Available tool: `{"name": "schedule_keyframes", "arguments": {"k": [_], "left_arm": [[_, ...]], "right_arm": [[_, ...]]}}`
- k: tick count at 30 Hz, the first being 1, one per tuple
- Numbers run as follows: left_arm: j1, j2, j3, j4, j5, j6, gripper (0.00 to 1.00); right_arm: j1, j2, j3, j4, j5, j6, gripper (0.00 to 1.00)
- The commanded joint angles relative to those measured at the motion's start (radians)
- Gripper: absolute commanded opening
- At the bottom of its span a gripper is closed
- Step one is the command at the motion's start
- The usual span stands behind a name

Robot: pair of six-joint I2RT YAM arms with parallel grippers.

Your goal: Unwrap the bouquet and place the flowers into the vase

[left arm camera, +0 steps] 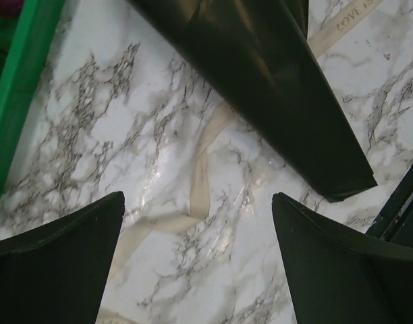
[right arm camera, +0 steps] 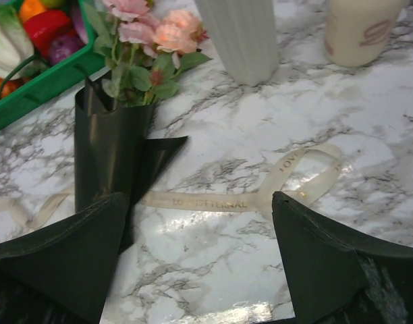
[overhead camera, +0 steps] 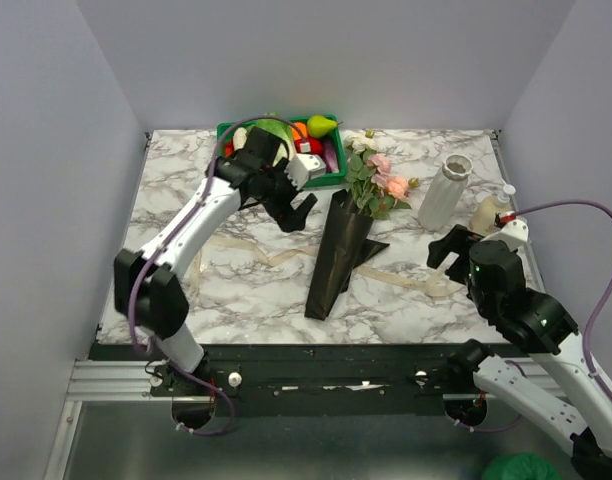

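The bouquet (overhead camera: 341, 250) lay on the surface (overhead camera: 256, 290) left of the vase (overhead camera: 444, 192), whose mouth only the top view showed. Left fingers (left arm camera: 58, 263) and right fingers (right arm camera: 328, 256) stood spread, empty, over printed ribbon (right arm camera: 213, 200).

Table top (overhead camera: 236, 290): white marble print, grey veining throughout.

Bouquet (overhead camera: 336, 255): wrap is glossy black with a brownish sheen. Flowers (right arm camera: 156, 30): pink and peach-pink blooms, a few cream ones, green leaves.

Ribbon (right arm camera: 213, 200): cream, with small dark printed lettering.

Vase (overhead camera: 444, 192): white, vertical ribbing.

Bottle (overhead camera: 491, 212): beige, white cap.

Tray (overhead camera: 331, 180): bright green. Toy vegetables (right arm camera: 48, 27): red, orange, purple, pale green-white; one yellow-green pear.

My left gripper (left arm camera: 198, 199) and my right gripper (right arm camera: 198, 196): matte black fingers. My arms are white and black, with lilac cables.
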Motion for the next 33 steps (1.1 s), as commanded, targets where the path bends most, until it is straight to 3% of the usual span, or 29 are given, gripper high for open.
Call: {"name": "schedule_keyframes", "arguments": {"k": [1,6,12,33], "left_arm": [[-0.035,0.212,0.146,0.031,0.161,0.033,0.99],[-0.054,0.441,0.402,-0.059,0.288,0.119,0.99],[-0.085,0.658,0.681,-0.137,0.250,0.135,0.99],[-0.088,0.800,0.700,-0.067,0.337,0.175,0.99]], "right_arm": [[-0.003,-0.015,-0.035,0.143,-0.138,-0.119,0.94],[-0.002,-0.040,-0.069,0.214,-0.218,-0.173,0.91],[-0.003,-0.035,-0.110,0.283,-0.283,-0.185,0.89],[-0.003,-0.049,-0.126,0.359,-0.369,-0.205,0.88]]}}
